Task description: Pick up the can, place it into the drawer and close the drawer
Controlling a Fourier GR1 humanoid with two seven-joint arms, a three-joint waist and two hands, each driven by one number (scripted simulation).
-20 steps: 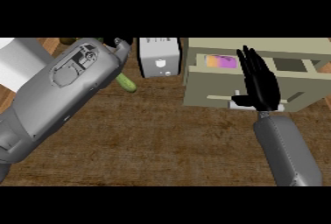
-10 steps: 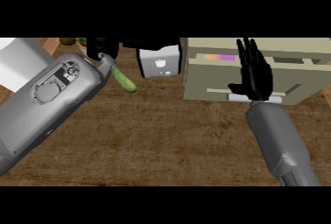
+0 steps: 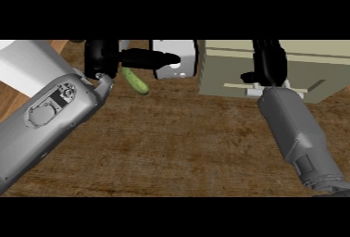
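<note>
The beige drawer unit (image 3: 321,69) stands at the back right of the counter. My right hand (image 3: 269,62) lies flat against its front, fingers straight and pointing away from me, just above a pale handle bar (image 3: 236,86). The drawer sits nearly flush with the unit, and no can shows in this view. My left hand (image 3: 103,58) is at the upper left, held above the counter with its fingers relaxed and the thumb (image 3: 147,57) pointing right; it holds nothing.
A green cucumber-like vegetable (image 3: 135,81) lies near my left hand. A white boxy appliance (image 3: 176,58) stands between that hand and the drawer unit. My large left forearm (image 3: 48,120) covers the left side. The brown counter top (image 3: 184,148) stretches across the front.
My right hand has pushed forward against the drawer front. The drawer has slid in, and the coloured can seen inside it earlier no longer shows. The left hand has drawn back further into view.
</note>
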